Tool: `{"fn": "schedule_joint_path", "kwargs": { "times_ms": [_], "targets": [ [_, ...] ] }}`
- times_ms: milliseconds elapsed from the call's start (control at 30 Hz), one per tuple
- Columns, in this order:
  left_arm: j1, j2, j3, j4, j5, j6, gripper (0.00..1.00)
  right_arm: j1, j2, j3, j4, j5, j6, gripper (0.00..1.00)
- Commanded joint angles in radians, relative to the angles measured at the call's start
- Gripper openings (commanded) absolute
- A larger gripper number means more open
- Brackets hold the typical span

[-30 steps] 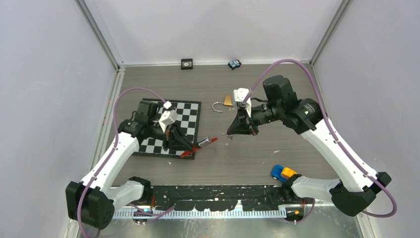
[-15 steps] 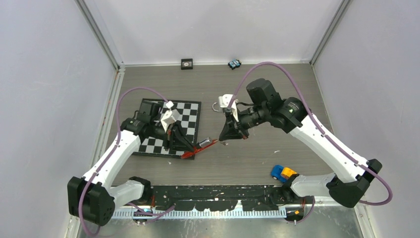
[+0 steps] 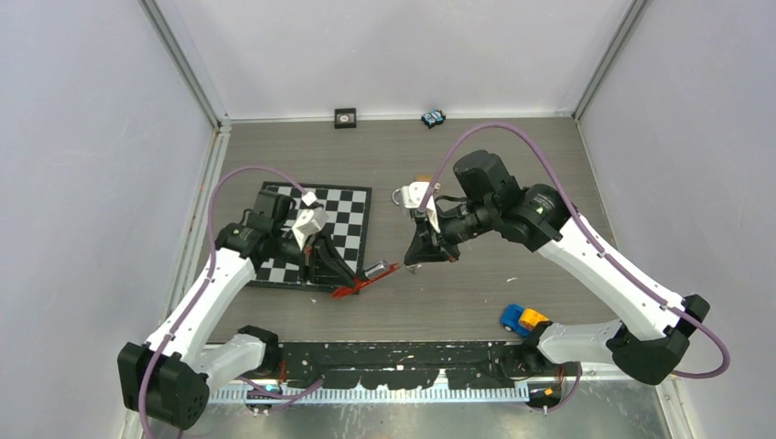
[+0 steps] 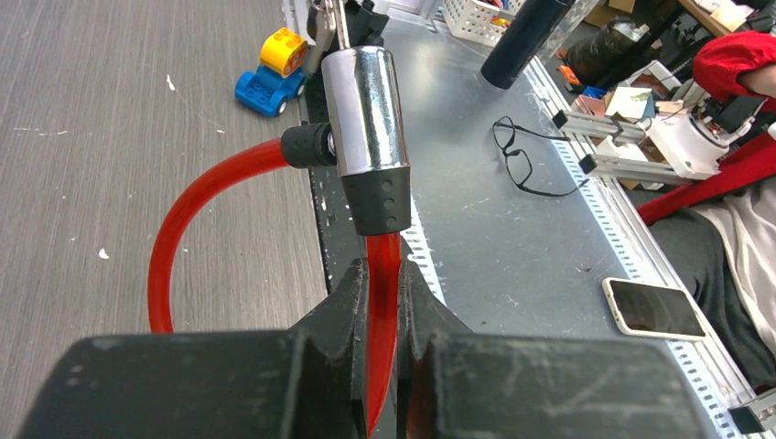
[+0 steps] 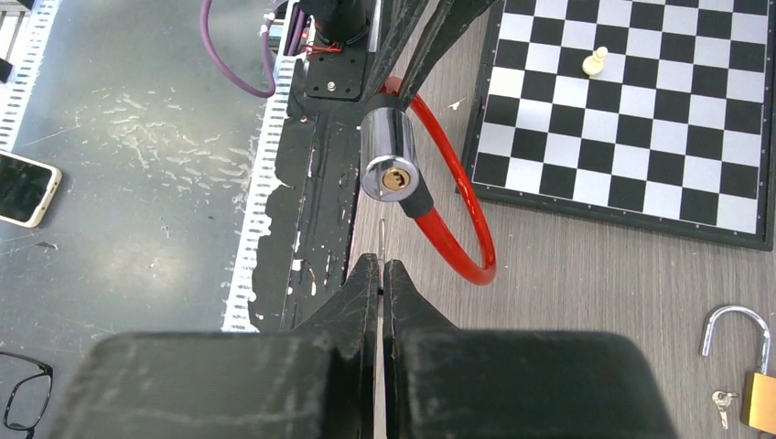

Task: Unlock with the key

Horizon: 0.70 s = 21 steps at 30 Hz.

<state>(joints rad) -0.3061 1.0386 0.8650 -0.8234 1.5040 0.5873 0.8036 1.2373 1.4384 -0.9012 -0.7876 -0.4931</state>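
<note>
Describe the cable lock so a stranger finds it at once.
Find the chessboard on the left. At its near right corner, the left gripper holds the cable lock. Unlike the brass padlock, it has a red loop and chrome barrel.

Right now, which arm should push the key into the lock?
The right arm. Its jaws pinch the key, pointed straight at the keyhole of the lock. The left arm only holds the cable in its jaws.

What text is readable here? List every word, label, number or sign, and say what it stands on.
No text can be read.
Chrome lock cylinder: no brand or number shows.
Brass padlock: no marking shows.
Black square tag at the far edge: a mark, too small to read.
</note>
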Motion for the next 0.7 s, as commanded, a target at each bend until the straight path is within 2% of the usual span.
{"fn": "schedule_joint_path", "kwargs": {
  "times_ms": [0,167,400,667],
  "targets": [
    [0.008,-0.048,0.023,-0.034,0.092,0.045,0.00,0.007,-0.047,0.023,0.032,0.028,0.020,0.01],
    [0.012,-0.051,0.095,-0.212,-0.051,0.263,0.00,0.007,-0.061,0.000,0.100,0.098,0.108,0.01],
    [0.010,-0.070,0.145,-0.220,-0.134,0.318,0.00,-0.043,-0.087,-0.020,0.130,0.120,0.153,0.01],
    [0.010,-0.099,0.159,-0.151,-0.220,0.329,0.00,-0.165,-0.060,-0.023,0.191,0.022,0.274,0.01]
  ]
}}
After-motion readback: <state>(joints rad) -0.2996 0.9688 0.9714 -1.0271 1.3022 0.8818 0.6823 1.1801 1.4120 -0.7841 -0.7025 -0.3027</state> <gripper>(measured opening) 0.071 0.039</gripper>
